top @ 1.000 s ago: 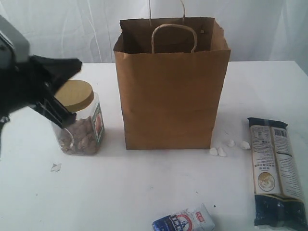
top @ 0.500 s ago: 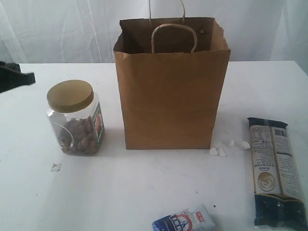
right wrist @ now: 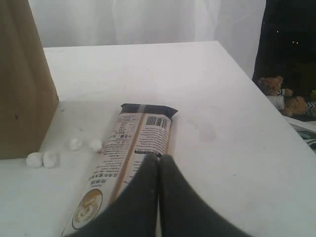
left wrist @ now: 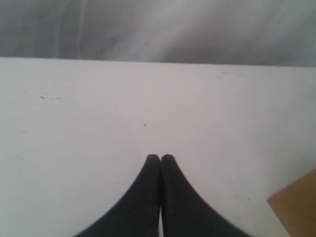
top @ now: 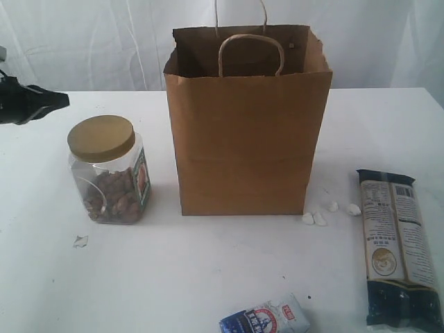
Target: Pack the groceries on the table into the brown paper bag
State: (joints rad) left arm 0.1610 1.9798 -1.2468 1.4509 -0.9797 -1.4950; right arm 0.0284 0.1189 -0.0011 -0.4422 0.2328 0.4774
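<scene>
The brown paper bag (top: 246, 125) stands upright and open-topped in the middle of the white table (top: 208, 270). A clear jar with a tan lid (top: 109, 170) stands to its left. A long dark packet (top: 397, 243) lies flat at the right, and a small blue-white packet (top: 267, 318) lies at the front edge. My left gripper (top: 59, 99) is shut and empty at the far left, above and behind the jar; its tips (left wrist: 160, 158) hover over bare table. My right gripper (right wrist: 158, 158) is shut and empty over the long dark packet (right wrist: 133, 148).
Several small white pebble-like bits (top: 329, 211) lie by the bag's right front corner. A small clear scrap (top: 80, 241) lies in front of the jar. A white curtain hangs behind the table. The table's right edge (right wrist: 256, 79) drops off beside a dark area.
The left arm has pulled back from beside the jar to the far left edge of the exterior view. The jar, bag and packets have not moved.
</scene>
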